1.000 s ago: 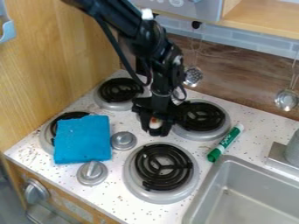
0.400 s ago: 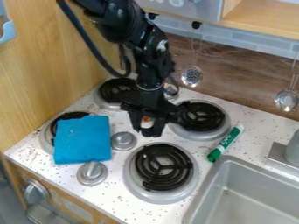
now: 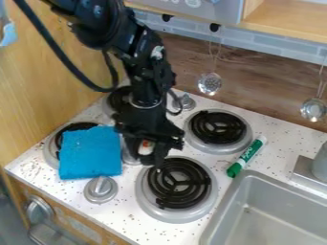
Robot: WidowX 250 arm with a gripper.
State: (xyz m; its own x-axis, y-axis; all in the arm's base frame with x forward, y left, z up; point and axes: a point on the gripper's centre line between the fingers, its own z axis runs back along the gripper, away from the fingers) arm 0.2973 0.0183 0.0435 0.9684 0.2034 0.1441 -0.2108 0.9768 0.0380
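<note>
Gripper fingers pinch a small white-and-orange object between the blue cloth and the front coil burner; from here I read its long axis as roughly upright, though I can't tell which end is which. Around it I see the speckled white surface, a metal sink and two hanging ladles by the wooden backsplash.

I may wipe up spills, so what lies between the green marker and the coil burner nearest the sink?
Bare speckled counter separates the green marker from that coil burner in the camera view.
</note>
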